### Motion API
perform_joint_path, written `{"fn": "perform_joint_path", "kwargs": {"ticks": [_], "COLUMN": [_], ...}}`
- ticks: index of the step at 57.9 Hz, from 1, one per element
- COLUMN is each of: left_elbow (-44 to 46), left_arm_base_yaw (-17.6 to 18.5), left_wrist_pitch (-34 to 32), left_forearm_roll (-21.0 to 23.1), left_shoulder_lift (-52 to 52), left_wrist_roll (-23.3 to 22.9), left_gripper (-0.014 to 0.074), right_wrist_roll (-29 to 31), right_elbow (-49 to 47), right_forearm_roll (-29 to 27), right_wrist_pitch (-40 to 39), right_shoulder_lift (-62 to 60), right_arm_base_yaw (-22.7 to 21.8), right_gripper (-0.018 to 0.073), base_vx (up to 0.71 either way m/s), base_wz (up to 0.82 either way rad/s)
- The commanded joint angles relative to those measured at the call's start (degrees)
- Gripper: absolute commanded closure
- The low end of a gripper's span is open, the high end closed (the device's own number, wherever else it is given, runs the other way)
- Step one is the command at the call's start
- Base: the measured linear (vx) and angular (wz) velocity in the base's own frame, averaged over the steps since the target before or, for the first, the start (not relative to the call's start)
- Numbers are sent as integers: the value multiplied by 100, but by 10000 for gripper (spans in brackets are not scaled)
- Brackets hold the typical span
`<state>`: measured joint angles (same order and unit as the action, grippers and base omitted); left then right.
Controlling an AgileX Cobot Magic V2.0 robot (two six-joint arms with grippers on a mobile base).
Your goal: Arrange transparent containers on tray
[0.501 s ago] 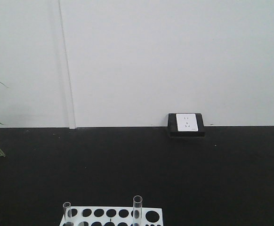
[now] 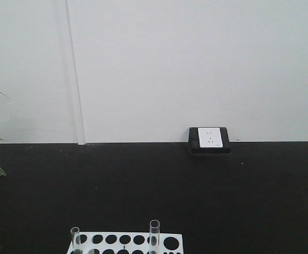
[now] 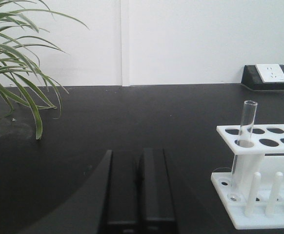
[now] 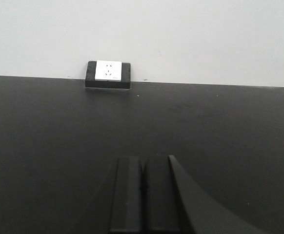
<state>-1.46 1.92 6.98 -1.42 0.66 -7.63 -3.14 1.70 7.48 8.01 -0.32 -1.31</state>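
You have two test tubes (image 2: 75, 238) standing upright, rims up, in the white rack (image 2: 117, 245). One is at its near left corner, the other (image 2: 154, 235) along the near edge toward the right. Your left gripper (image 3: 138, 195) and right gripper (image 4: 143, 195) are both pressed closed, holding nothing.

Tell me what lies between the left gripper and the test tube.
Left wrist view: only bare black tabletop lies between the left gripper and the test tube standing in the white rack.
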Motion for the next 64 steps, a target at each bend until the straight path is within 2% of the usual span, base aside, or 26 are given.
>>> {"fn": "perform_joint_path", "kwargs": {"ticks": [1, 30, 48, 64], "left_elbow": [-185, -185, -174, -174], "left_arm_base_yaw": [-22, -22, -22, -22], "left_wrist_pitch": [-485, -485, -608, -1278], "left_forearm_roll": [44, 44, 44, 44], "left_shoulder_lift": [78, 78, 78, 78], "left_wrist_roll": [-10, -10, -10, -22], "left_gripper": [603, 603, 603, 603], "right_wrist_roll": [25, 14, -156, -156], "right_elbow": [54, 54, 54, 6], "right_forearm_roll": [27, 27, -250, -250], "right_wrist_pitch": [-457, -511, -1505, -2389], "right_shoulder_lift": [98, 98, 98, 98], "right_arm_base_yaw": [8, 8, 24, 24], "right_gripper": [571, 571, 571, 571], "base_vx": [0, 0, 0, 0], "base_wz": [0, 0, 0, 0]}}
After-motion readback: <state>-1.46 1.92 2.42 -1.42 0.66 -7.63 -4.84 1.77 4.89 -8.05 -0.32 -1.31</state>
